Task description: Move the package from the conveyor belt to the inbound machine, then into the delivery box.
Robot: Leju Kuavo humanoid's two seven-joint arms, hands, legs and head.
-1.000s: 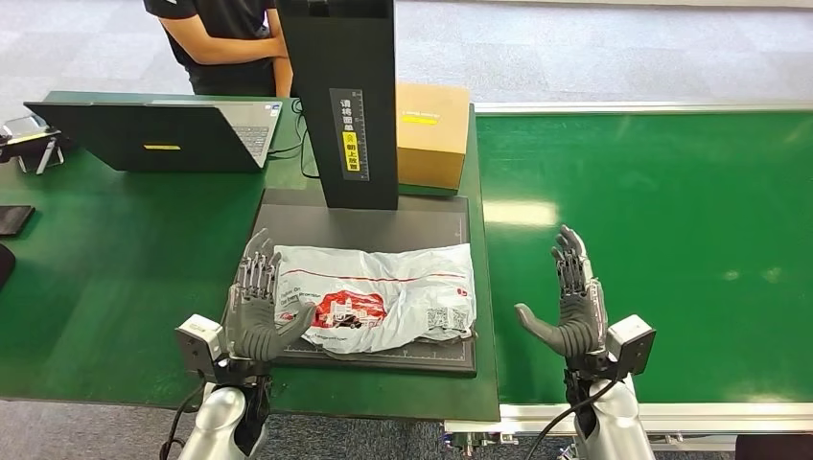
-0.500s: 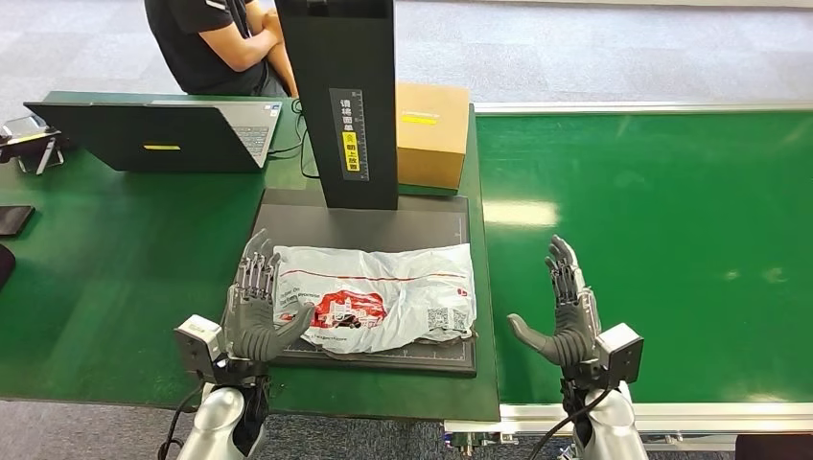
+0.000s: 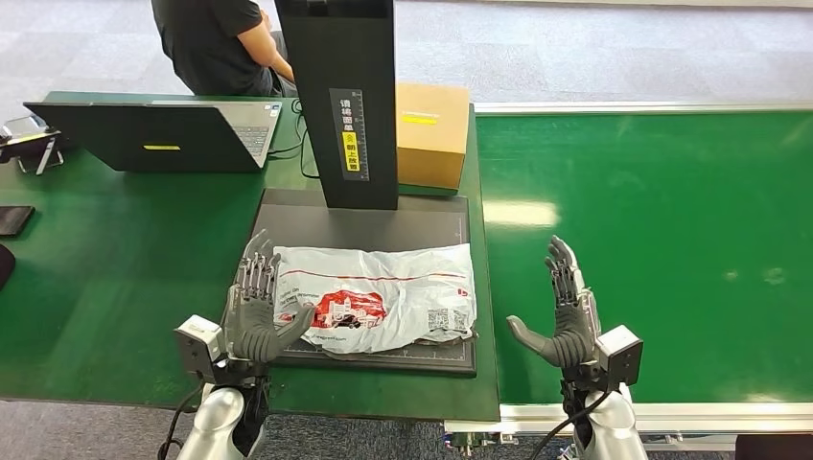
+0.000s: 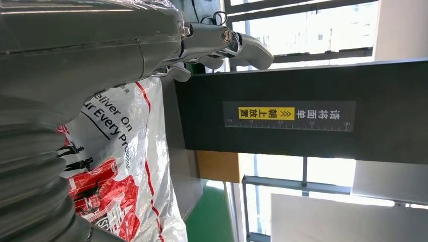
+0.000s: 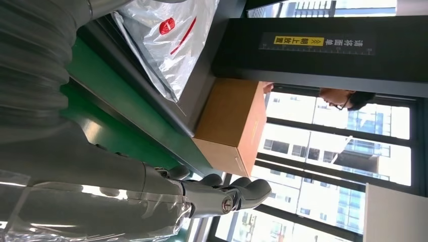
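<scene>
A white plastic package (image 3: 379, 295) with red print lies flat on the dark platform (image 3: 383, 226) of the inbound machine, below its black column (image 3: 340, 101). My left hand (image 3: 257, 309) stands at the package's left end, fingers straight and apart, thumb against the bag's edge; nothing is gripped. The left wrist view shows the package (image 4: 123, 171) beside the hand (image 4: 91, 55). My right hand (image 3: 566, 314) is open over the green conveyor belt (image 3: 662, 240), well clear of the bag's right end. The right wrist view shows the package (image 5: 166, 38) and a cardboard box (image 5: 234, 126).
A brown cardboard box (image 3: 433, 134) stands behind the column. An open laptop (image 3: 163, 134) sits at the back left of the green table, with a person (image 3: 225, 43) behind it. Small dark devices (image 3: 24, 144) lie at the far left edge.
My right hand has drawn slightly left and nearer the front edge, toward the package. The left hand and the package have stayed put. The person behind the laptop has shifted.
</scene>
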